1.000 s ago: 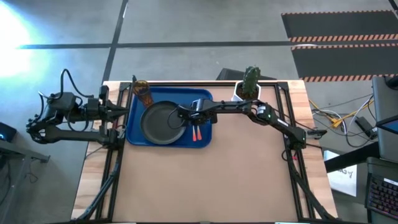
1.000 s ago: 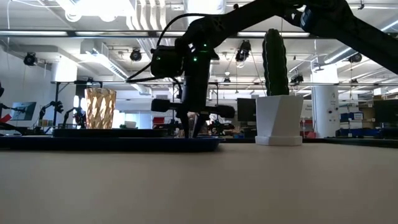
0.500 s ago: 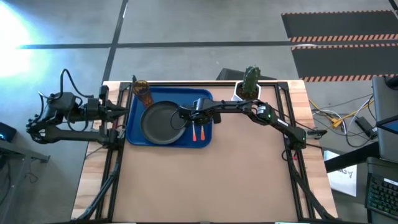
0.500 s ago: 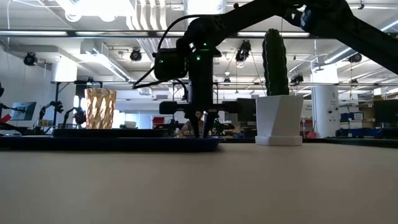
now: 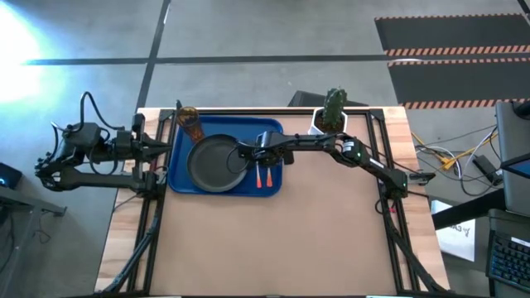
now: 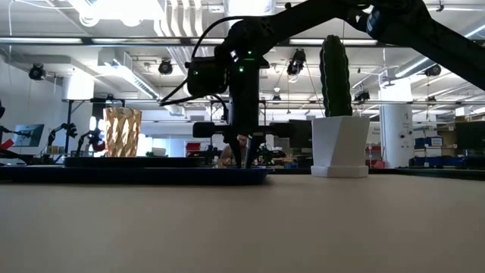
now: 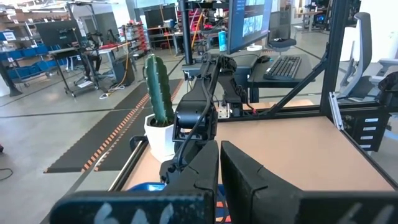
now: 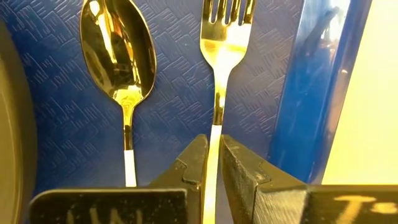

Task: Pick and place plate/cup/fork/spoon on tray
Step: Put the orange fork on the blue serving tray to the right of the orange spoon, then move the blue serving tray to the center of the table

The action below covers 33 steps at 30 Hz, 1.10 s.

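In the right wrist view, the right gripper (image 8: pixel 211 165) fills the bottom of the frame, and its jaws are nearly pressed together with only a thin slot between them, pinching the pale handle of the fork (image 8: pixel 222 43). The fork's long axis runs straight up the frame from that slot, tines toward the top centre, so it lies directly ahead of the jaws and in line with them. It seems to rest flat on the blue floor of the tray (image 8: pixel 317 93), whose raised rim runs down the right of the frame. Just beside the fork, to the left and parallel, lies the spoon (image 8: pixel 118 46), apart from it, bowl toward the upper left. The dark edge of the plate (image 8: pixel 9 124) shows at the far left.

Seen from above, the right gripper (image 5: pixel 263 161) sits over the right part of the tray (image 5: pixel 178 184), left of centre in the frame, with the plate (image 5: pixel 211 163) beside it and the cup (image 5: pixel 190 121) at the tray's upper left corner. My judgement is that release is what remains, with the jaws needing only to spread and lift clear along the handle.

The left gripper (image 7: pixel 219 180), jaws pressed together and empty, waits at the table's left edge, farther from the fork.
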Available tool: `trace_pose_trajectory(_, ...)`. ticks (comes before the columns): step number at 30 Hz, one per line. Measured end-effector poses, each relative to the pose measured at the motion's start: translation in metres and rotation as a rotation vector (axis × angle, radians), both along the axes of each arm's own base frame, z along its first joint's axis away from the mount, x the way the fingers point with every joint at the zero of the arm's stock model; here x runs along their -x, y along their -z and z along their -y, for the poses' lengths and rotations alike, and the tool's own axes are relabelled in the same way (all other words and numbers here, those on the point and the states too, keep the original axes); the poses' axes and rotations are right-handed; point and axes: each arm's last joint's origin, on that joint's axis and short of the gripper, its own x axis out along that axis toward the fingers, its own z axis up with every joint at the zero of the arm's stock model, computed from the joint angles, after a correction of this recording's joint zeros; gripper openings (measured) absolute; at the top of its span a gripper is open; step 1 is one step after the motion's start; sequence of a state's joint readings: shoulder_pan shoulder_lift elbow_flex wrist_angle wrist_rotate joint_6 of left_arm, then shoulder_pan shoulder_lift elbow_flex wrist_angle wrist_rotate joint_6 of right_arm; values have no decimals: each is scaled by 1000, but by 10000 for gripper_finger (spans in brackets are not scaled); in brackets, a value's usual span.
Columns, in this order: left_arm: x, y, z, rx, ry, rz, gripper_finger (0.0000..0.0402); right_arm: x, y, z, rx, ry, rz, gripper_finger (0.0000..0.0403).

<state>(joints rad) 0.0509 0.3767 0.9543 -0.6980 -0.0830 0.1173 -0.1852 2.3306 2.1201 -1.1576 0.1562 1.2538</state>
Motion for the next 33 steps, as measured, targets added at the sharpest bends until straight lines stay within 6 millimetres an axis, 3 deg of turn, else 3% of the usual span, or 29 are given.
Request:
trace_pose_trajectory(21,0,0,0,0,0,0,0,-2,-2,-1,7,-25,19,125)
trace_pose_trajectory(33,0,0,0,-3,0,-1,0,3,-42,-10,27,-123,96,134)
